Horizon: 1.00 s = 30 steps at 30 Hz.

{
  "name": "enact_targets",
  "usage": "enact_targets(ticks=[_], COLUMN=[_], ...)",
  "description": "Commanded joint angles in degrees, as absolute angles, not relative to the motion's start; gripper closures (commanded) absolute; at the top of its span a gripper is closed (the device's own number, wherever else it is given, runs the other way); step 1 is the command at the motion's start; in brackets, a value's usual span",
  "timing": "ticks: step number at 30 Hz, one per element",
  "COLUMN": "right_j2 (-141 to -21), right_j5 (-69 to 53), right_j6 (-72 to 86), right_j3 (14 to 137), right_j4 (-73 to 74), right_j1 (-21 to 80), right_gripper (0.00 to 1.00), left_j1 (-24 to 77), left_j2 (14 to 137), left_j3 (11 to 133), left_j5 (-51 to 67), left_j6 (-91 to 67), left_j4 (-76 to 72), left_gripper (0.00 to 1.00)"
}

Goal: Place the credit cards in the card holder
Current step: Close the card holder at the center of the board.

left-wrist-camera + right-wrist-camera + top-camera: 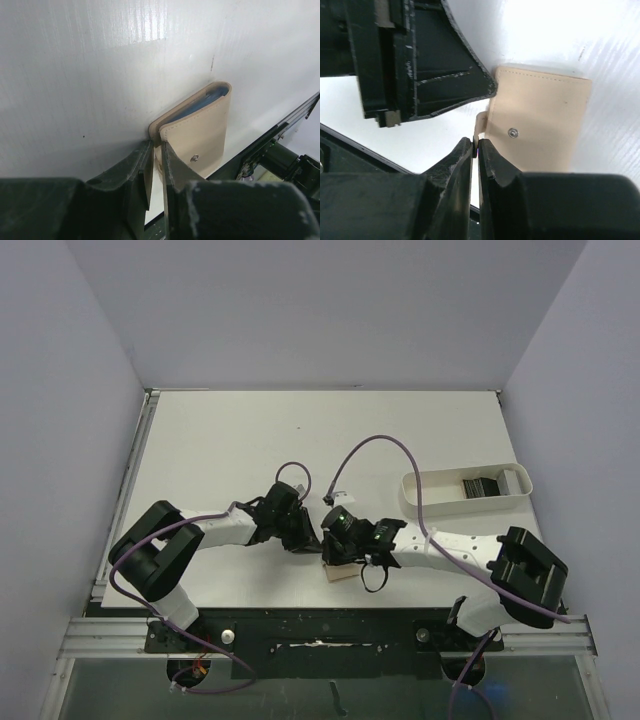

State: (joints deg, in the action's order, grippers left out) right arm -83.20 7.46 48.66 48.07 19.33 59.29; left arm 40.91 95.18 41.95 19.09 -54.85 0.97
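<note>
The tan card holder (342, 575) lies closed near the table's front edge, snap stud up, with its blue lining (214, 96) showing at the fold. My left gripper (303, 538) comes in from the left, and in the left wrist view its tips (156, 147) are shut on the card holder's (200, 132) near corner. My right gripper (476, 142) is shut on the small tab that sticks out from the card holder's (540, 120) side. The two grippers (335, 552) almost touch. The dark credit cards (482, 485) lie in the white tray.
The white oblong tray (430, 502) stands at the right, behind the right arm. Purple cables (380, 442) loop over both arms. The metal rail (320, 630) of the table's near edge runs just below the card holder.
</note>
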Motion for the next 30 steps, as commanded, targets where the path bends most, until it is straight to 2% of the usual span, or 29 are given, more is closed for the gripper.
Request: enact_targets(ticks=[1,19,23,30], right_j2=[-80.6,-80.3,-80.1,-79.7], right_j5=[10.8,8.8,8.5,8.3], right_j6=[49.4,49.9,50.0,49.9], right_j3=[46.5,37.5,36.9,36.7], right_j4=[17.2,9.7,9.5,9.3], right_j1=[58.8,54.1,54.1,54.1], right_gripper=[0.91,0.92,0.93,0.93], left_j1=[41.3,41.3,41.3,41.3], left_j2=[96.1,95.2,91.3,89.8], left_j3=[42.2,43.1,43.8,42.4], left_j5=[16.2,16.2,16.4,17.2], left_j6=[-53.8,-53.8,-54.9,-56.9], left_j4=[2.3,3.4,3.6,-0.6], left_gripper=[0.88,0.89,0.83,0.68])
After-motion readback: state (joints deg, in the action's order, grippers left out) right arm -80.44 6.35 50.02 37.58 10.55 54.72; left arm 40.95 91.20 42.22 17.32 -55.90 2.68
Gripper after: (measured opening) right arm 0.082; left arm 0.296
